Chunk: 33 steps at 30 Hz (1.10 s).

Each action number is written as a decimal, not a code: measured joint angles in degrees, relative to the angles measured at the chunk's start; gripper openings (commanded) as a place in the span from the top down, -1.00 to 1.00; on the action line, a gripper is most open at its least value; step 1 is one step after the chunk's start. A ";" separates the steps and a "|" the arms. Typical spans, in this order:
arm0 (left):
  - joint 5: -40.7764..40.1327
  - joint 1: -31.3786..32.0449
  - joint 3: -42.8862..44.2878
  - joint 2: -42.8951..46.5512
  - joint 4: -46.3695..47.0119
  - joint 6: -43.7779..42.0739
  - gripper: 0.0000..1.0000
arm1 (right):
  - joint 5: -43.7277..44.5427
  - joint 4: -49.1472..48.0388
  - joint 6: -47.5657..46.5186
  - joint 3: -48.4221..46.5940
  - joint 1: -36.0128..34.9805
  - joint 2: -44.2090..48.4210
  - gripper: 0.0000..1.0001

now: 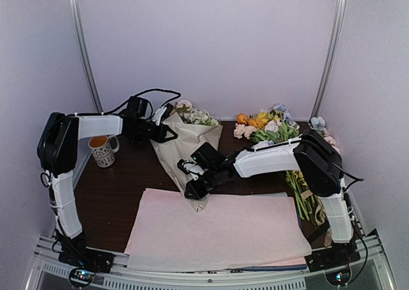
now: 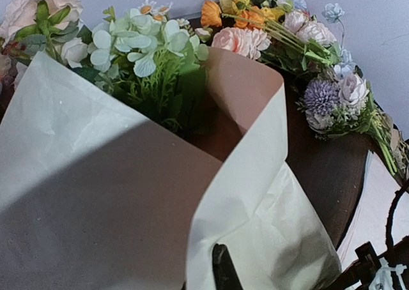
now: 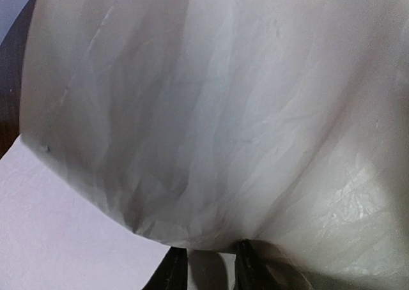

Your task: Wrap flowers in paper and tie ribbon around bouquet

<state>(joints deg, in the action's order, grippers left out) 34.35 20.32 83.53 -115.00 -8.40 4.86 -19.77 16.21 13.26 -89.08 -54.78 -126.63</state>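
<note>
**Position of the work.** The bouquet (image 1: 185,143) lies at mid-table (image 1: 121,188). Its long axis runs from far to near. The wide mouth points away from the arm bases, and the narrow tip rests on the far edge of the pink sheets (image 1: 223,232).

**Tools.**
- The left tool (image 1: 170,134) is at the left rim of the mouth. It is pressed together, and by its wrist view it pinches a fold of the paper (image 2: 96,194).
- The right tool (image 1: 193,190) is at the narrow tip. It is closed part-way, with bunched paper caught between its two fingers (image 3: 174,272).

**Governing relation.** The waist, where a tie would go, lies between the two tools and closer to the right one. In my judgement the right arm is better placed to reach it. Both tools are occupied holding the cone shut, so letting go with either risks the wrap springing open.

**Containers.**
- The paper cone holds the flowers (image 1: 195,116). White, pale green and pink heads stand out of its mouth.
- A mug (image 1: 102,152) stands well to the left. It shows orange inside, and I cannot tell what that is.

**Other items.**
- A loose bunch (image 1: 271,127) with orange and yellow blooms lies to the right, apart from the cone.
- No ribbon is around the cone, and I cannot pick one out with certainty anywhere on the table.
</note>
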 measured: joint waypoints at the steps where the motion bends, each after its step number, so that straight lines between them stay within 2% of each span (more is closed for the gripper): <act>1: -0.35 0.07 0.24 0.00 -0.35 0.00 1.00 | 0.00 -0.31 -0.02 0.26 0.00 0.09 0.48; 8: -3.02 -0.17 4.66 -3.63 -4.00 0.37 0.98 | 1.66 -2.62 -2.05 2.82 -0.94 1.01 0.48; 13: -4.15 -1.03 6.14 -7.58 -3.96 1.11 0.68 | 2.73 -3.82 -3.04 4.72 -1.81 2.03 0.48; 15: -5.51 -1.66 6.16 -7.82 -3.61 1.55 0.47 | 2.75 -4.13 -3.02 5.07 -1.86 2.23 0.48; 18: -9.05 -2.49 6.99 -7.78 -3.56 1.92 -0.17 | 2.71 -4.33 -2.64 5.31 -1.88 2.40 0.47; 20: -11.54 -2.91 7.15 -7.13 -3.39 2.29 -0.37 | 2.71 -4.39 -2.34 5.49 -1.92 2.56 0.46; 28: -17.18 -3.52 6.16 1.90 -5.77 3.87 -0.59 | 2.73 -4.81 -0.66 5.79 -2.05 2.95 0.45; 31: -16.76 -3.78 -1.20 9.84 -4.24 6.73 -0.69 | 2.80 -4.81 0.11 5.81 -2.08 2.97 0.45; 33: -15.45 -3.91 -9.77 16.31 -0.66 9.94 -0.75 | 2.86 -4.83 0.48 5.84 -2.10 2.99 0.45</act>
<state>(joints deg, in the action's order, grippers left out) 18.90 16.40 73.76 -98.70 -9.06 14.81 -16.91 11.38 13.74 -83.24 -56.88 -123.63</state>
